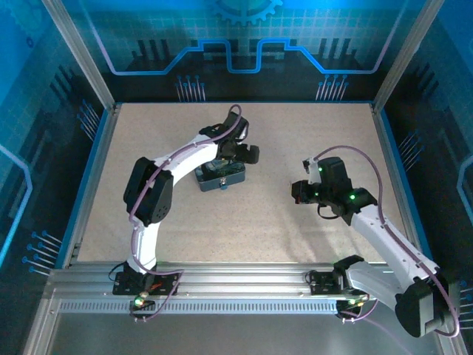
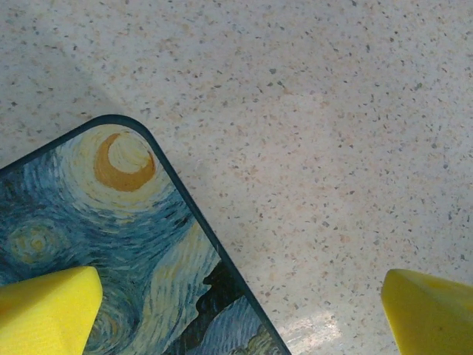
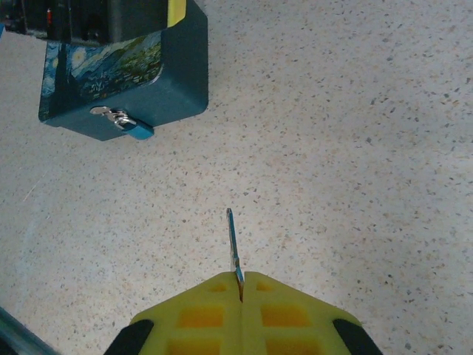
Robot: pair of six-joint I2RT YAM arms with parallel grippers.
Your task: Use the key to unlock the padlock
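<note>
The tiny padlock (image 3: 126, 123), silvery with a blue glint, hangs from the hasp on the front of the starry-night tin (image 3: 159, 85). The tin (image 1: 220, 177) lies mid-table under my left gripper (image 1: 235, 157). In the left wrist view that gripper (image 2: 240, 310) stands open, one yellow finger (image 2: 48, 310) over the painted lid (image 2: 111, 237), the other (image 2: 432, 314) over bare table. My right gripper (image 3: 241, 285) is shut on the thin key (image 3: 233, 244), whose blade sticks out forward toward the tin. The right gripper (image 1: 304, 191) hovers well to the right of the tin.
The speckled beige tabletop (image 1: 244, 222) is bounded by blue side walls and a metal rail (image 1: 236, 285) at the near edge. Bare table lies between the key tip and the tin.
</note>
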